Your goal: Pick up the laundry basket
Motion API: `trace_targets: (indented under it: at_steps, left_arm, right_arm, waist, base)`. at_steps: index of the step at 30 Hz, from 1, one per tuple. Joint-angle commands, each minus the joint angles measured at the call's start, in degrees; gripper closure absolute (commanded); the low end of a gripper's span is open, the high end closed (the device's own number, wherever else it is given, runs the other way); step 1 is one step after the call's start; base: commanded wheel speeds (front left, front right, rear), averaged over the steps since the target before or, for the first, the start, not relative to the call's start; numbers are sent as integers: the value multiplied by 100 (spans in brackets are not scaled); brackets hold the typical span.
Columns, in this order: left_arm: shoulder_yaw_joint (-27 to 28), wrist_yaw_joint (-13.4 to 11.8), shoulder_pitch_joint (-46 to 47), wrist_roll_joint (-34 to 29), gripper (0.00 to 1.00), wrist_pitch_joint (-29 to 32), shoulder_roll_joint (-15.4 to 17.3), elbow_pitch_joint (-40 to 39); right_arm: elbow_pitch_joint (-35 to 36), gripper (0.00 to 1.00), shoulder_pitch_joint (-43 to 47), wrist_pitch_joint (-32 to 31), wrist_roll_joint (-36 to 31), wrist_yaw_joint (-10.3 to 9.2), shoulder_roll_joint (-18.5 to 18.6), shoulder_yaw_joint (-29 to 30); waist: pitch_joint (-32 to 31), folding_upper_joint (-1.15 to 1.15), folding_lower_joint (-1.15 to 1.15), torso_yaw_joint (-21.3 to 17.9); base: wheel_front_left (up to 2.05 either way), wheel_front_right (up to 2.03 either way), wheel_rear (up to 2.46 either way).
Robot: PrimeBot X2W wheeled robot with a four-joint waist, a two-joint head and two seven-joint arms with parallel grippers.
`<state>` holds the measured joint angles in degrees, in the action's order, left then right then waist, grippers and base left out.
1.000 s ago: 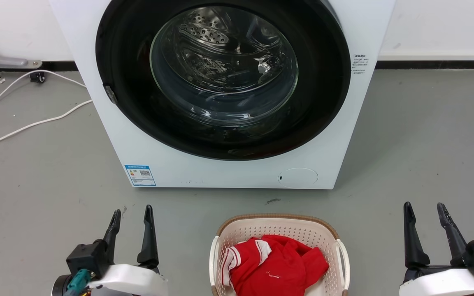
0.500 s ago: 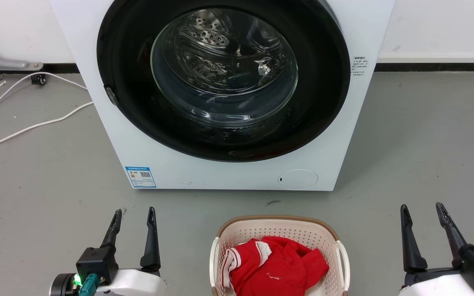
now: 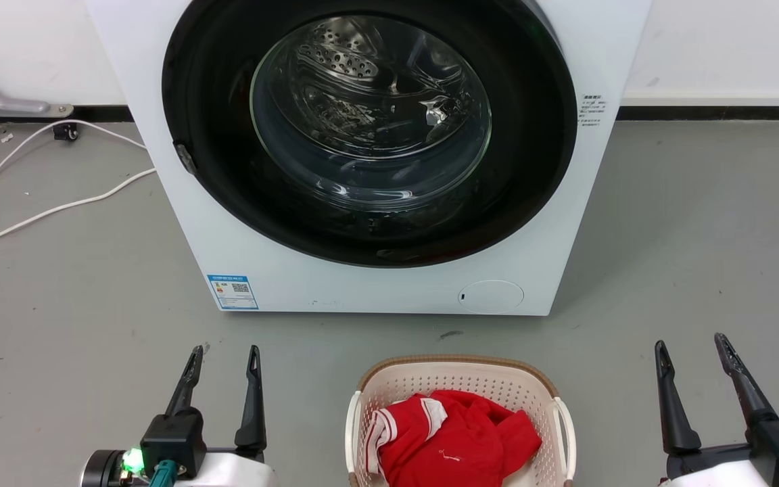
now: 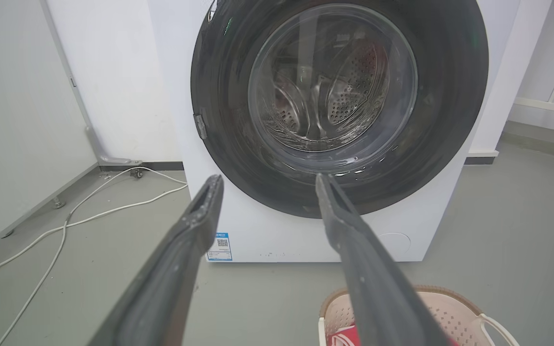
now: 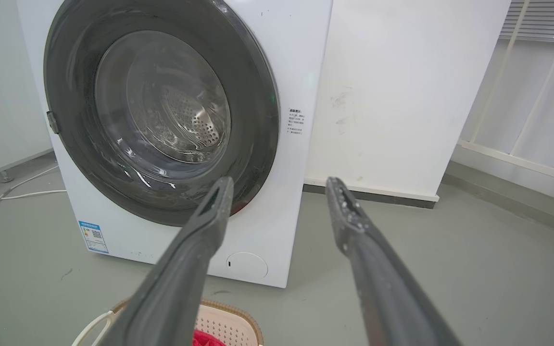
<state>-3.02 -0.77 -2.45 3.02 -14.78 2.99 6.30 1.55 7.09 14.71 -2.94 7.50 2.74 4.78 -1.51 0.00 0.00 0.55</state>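
The left end effector (image 3: pixel 224 352) stayed at about the same height; laundry basket (image 3: pixel 457 360) cut off below.

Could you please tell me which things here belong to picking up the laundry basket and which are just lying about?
For the job:
laundry basket
left gripper, open
right gripper, open

Lying about:
washing machine, behind the basket
white cable, left of the machine
red garment, inside the basket, so it would ride along

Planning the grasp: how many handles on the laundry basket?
2. The left handle and the right handle, both white, sit on opposite sides of the laundry basket. Its near end is cut off, so more may be hidden.
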Motion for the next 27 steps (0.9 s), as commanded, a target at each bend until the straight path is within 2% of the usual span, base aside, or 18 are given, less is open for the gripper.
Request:
trace_targets:
  at_steps: [1, 27]
  left_arm:
    - [4, -30, -83, -122, 0, -42, -3, -25]
    - [71, 18, -38, 19, 0, -45, -13, 44]
  right_arm:
    - [43, 0, 87, 47, -103, -2, 25, 11]
    - [-11, 0, -2, 52, 96, -2, 24, 5]
  waist:
    - [4, 0, 0, 1]
    - [100, 0, 0, -65]
  base:
    - [0, 0, 0]
    - [0, 0, 0]
